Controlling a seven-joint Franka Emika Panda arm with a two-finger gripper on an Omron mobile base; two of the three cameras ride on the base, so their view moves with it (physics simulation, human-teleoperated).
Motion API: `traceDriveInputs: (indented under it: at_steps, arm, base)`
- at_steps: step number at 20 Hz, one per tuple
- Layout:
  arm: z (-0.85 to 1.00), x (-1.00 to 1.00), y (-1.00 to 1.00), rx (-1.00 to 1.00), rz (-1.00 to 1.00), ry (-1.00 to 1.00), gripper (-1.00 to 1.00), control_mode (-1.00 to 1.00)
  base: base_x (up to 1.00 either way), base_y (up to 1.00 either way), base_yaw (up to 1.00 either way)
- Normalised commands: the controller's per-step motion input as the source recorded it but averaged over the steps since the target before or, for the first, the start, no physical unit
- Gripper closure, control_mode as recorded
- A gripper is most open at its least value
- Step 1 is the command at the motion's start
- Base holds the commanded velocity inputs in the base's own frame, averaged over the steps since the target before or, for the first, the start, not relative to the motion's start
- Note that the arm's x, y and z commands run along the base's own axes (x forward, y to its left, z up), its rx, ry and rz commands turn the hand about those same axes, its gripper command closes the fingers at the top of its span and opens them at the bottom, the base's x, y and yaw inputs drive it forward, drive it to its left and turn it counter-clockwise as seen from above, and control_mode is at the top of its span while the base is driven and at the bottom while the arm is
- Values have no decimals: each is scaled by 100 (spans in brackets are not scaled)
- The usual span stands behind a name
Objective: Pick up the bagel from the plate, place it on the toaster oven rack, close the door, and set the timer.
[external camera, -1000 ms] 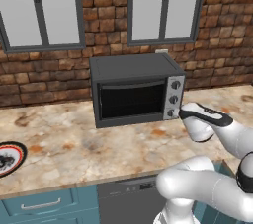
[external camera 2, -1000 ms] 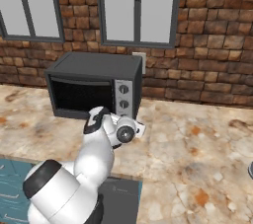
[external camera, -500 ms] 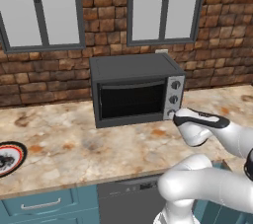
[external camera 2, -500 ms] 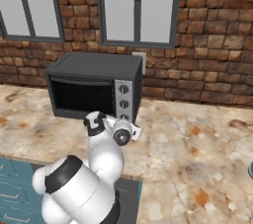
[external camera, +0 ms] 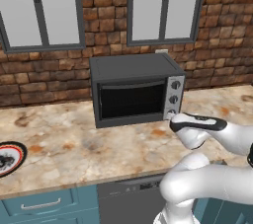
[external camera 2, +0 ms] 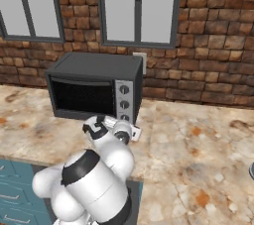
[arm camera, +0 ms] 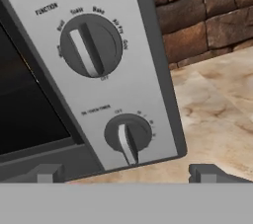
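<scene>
The dark grey toaster oven (external camera: 133, 90) stands on the counter against the brick wall, its door (external camera: 131, 100) shut upright. The toaster oven rack is hidden behind the dark glass. My gripper (external camera: 171, 118) hovers just in front of the lowest knob on the silver panel, open and holding nothing. In the hand view its fingertips (arm camera: 47, 173) flank the timer knob (arm camera: 127, 136), with the function knob (arm camera: 91, 45) above. From the right, the gripper (external camera 2: 98, 123) sits below the knob panel. The plate (external camera: 7, 158) lies at the far left counter edge. The bagel is out of view.
The marble counter (external camera: 64, 144) stretches left of the oven and to its right (external camera 2: 198, 149). Blue drawers (external camera: 44, 203) and a dark dishwasher front (external camera: 126, 198) sit under it. A wall outlet (external camera 2: 140, 60) is behind the oven.
My hand has moved left and slightly down, from beside the oven's right side to in front of the lowest knob. The elbow swung round. The jaws stayed open.
</scene>
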Motion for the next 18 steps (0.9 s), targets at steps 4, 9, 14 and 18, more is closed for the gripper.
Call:
traceDriveInputs:
  at_steps: [4, 9, 14, 18]
  arm:
    - [-5, -1, 0, -1, -2, -17, -100, -100]
    - [0, -1, 0, -7, -6, -28, -100, -100]
    - [0, 0, 20, -11, -1, -7, -100, -100]
    - [0, 5, 23, -12, 0, 0, -100, -100]
  base:
    - [0, 0, 0]
    - [0, 0, 0]
    - [0, 0, 0]
    - [0, 0, 0]
